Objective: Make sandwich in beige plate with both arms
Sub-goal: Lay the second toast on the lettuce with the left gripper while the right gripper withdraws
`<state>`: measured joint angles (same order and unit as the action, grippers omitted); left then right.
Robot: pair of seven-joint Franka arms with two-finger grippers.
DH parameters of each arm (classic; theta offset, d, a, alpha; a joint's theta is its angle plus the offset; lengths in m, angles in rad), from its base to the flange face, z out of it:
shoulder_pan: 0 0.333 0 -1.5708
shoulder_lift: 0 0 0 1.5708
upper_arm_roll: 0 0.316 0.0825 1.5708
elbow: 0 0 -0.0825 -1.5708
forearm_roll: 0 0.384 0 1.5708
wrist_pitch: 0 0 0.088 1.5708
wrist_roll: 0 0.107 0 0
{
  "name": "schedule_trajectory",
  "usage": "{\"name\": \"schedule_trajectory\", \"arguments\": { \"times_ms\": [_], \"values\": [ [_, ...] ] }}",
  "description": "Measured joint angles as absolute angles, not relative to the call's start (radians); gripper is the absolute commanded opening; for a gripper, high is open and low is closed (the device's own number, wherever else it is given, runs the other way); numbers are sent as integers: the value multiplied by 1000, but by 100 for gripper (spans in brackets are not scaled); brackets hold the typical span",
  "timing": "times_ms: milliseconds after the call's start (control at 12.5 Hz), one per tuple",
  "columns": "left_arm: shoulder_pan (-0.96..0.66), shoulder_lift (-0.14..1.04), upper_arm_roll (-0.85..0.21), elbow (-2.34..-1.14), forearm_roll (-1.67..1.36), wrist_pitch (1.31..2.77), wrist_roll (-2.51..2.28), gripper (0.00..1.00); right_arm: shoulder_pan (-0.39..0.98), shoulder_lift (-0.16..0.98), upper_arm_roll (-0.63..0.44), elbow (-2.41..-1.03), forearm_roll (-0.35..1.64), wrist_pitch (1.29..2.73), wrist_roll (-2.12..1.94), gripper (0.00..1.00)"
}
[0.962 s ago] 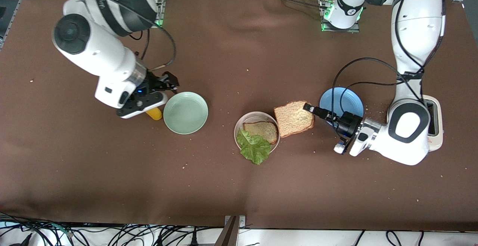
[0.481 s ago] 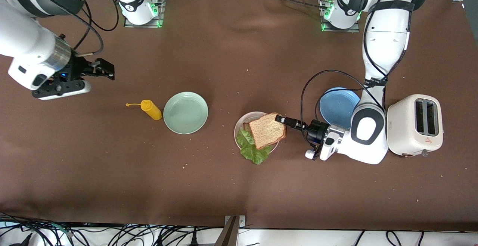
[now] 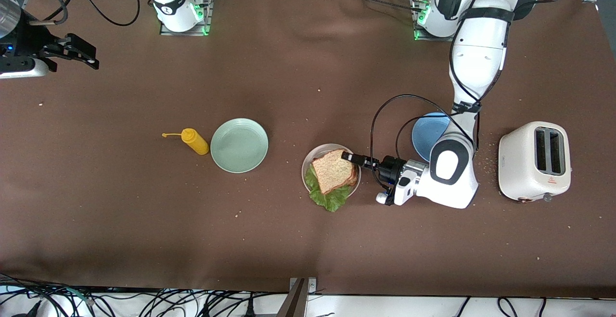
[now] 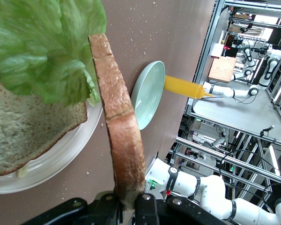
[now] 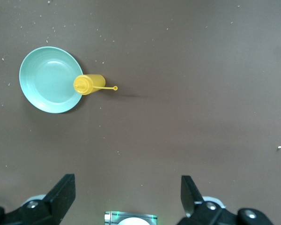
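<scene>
The beige plate [image 3: 317, 151] holds a toast slice [image 4: 28, 136] with a green lettuce leaf [image 3: 329, 197] on it that hangs over the rim nearer the camera. My left gripper [image 3: 347, 156] is shut on the crust of a second toast slice [image 3: 333, 170] and holds it over the plate, covering the lower slice in the front view. In the left wrist view the held slice [image 4: 119, 126] shows edge-on between my fingers, beside the lettuce [image 4: 42, 47] and the plate [image 4: 56, 159]. My right gripper [image 3: 79, 55] is open and empty, raised at the right arm's end of the table.
A mint-green plate [image 3: 239, 145] and a yellow squeeze bottle [image 3: 195, 141] lie toward the right arm's end; both show in the right wrist view, the plate [image 5: 50, 79] and the bottle [image 5: 89, 84]. A blue plate [image 3: 426, 136] and a white toaster [image 3: 534, 160] are beside the left arm.
My left gripper carried the second toast slice from beside the blue plate to over the beige plate. My right arm drew back from the yellow bottle toward its end of the table.
</scene>
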<state>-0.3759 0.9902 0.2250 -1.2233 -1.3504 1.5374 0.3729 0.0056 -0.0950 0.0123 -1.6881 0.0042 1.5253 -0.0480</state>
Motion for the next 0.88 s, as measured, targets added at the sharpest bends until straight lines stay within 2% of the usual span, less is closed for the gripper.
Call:
{"name": "schedule_trajectory", "arguments": {
  "times_ms": [80,160,241,321,882],
  "values": [
    [-388,996,225,-1223,-1350,1549,376,15,5,-92,-7,-1677,7,1538,-58,100],
    [-404,998,225,-1223,-1350,1576,376,69,3,-87,-22,-1670,9,1562,-71,100],
    [-418,998,224,-1223,-1350,1609,377,91,2,-84,-28,-1666,10,1572,-80,100],
    [-427,998,225,-1223,-1350,1633,377,99,1,-81,-29,-1666,11,1575,-82,100],
    [-405,999,248,-1225,-1251,1650,376,100,-4,13,-27,-1660,11,1566,-82,100]
  ]
}}
